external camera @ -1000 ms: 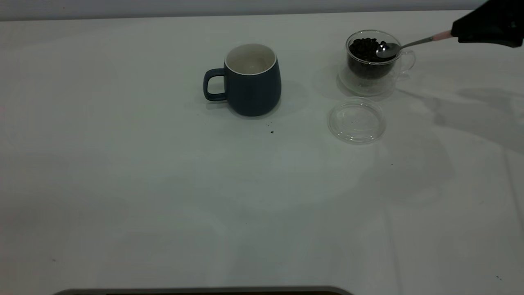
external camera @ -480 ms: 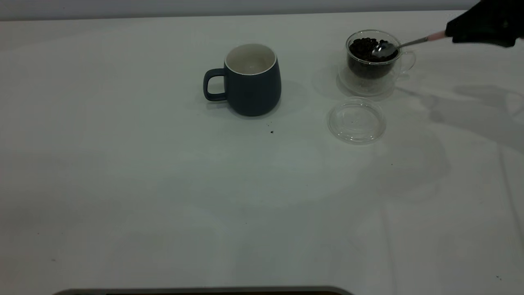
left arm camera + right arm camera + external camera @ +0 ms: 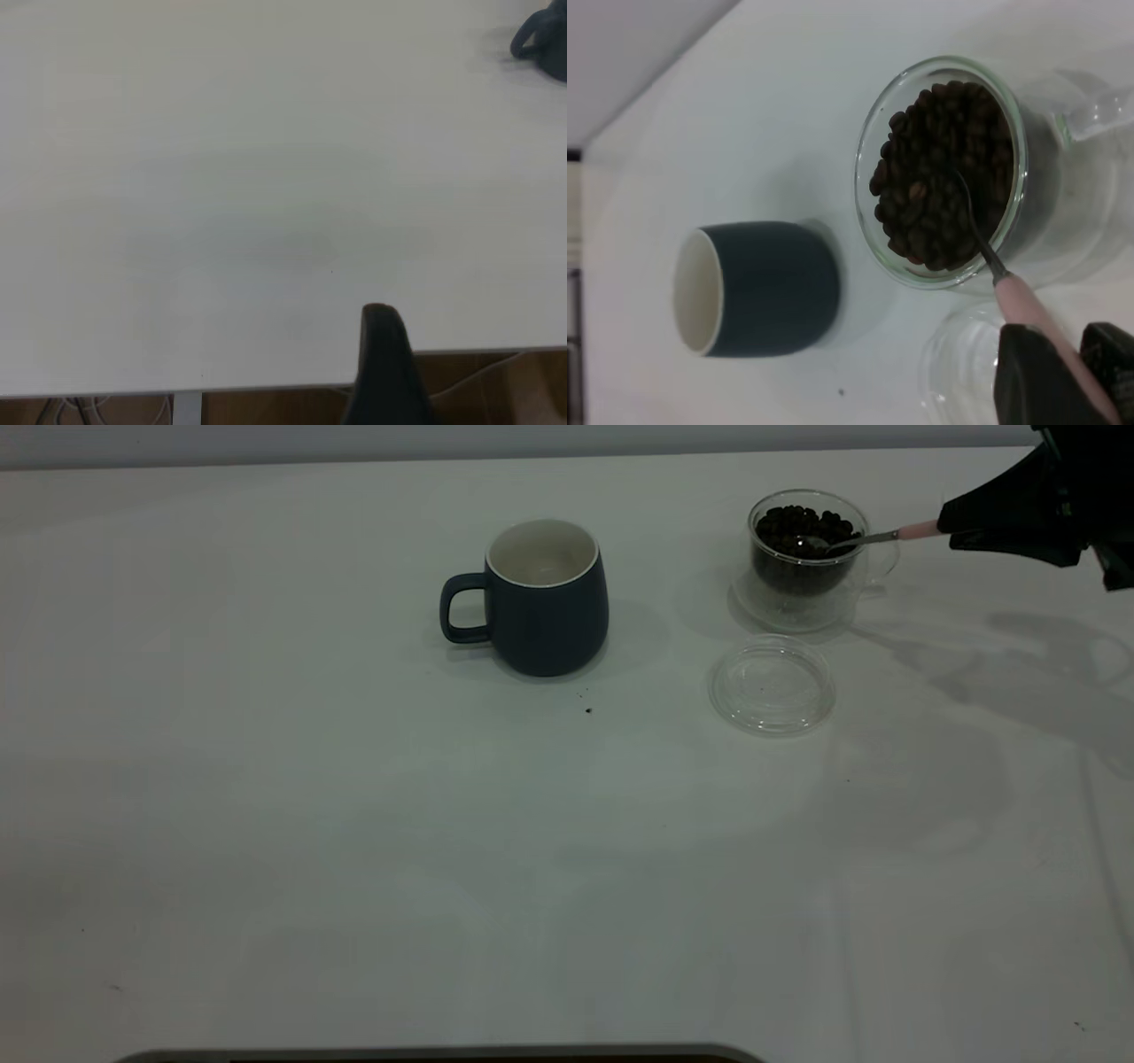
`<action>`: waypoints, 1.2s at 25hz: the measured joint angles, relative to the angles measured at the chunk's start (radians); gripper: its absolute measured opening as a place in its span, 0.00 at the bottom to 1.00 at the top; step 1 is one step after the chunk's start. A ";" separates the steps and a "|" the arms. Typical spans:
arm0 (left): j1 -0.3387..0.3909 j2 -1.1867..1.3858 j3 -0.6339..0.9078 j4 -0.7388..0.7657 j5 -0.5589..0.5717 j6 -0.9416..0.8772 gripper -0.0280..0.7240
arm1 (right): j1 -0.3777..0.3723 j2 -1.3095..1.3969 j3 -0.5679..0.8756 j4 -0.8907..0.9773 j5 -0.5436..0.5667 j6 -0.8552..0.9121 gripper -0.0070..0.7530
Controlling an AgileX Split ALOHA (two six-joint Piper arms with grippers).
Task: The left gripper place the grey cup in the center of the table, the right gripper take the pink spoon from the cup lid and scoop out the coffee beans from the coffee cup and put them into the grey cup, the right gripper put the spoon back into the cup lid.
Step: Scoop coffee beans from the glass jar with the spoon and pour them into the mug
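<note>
The grey cup (image 3: 545, 598) (image 3: 757, 288) stands upright and empty near the middle of the table (image 3: 354, 824), handle to the left. Right of it stands the coffee cup (image 3: 806, 567) (image 3: 1028, 133), filled with coffee beans (image 3: 793, 521) (image 3: 921, 186). My right gripper (image 3: 952, 530) (image 3: 1081, 363) is shut on the pink spoon's (image 3: 912, 532) (image 3: 1028, 297) handle. The spoon's metal bowl is dipped into the beans. The cup lid (image 3: 772, 685) (image 3: 957, 372) lies empty in front of the coffee cup. My left gripper (image 3: 383, 354) is parked at a table edge, far from the grey cup (image 3: 542, 40).
A few dark specks (image 3: 588, 710) lie on the table in front of the grey cup. The table's back edge (image 3: 532, 456) runs just behind the cups.
My right gripper has shifted left and lower. The spoon has tipped from resting at the coffee cup's rim to having its bowl sunk into the beans.
</note>
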 joint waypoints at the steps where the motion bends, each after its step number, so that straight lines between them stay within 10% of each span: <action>1: 0.000 0.000 0.000 0.000 0.000 0.000 0.79 | -0.006 0.010 0.000 0.007 0.013 0.004 0.16; 30: 0.000 0.000 0.000 0.000 0.000 0.000 0.79 | -0.107 0.166 -0.006 0.121 0.296 0.172 0.16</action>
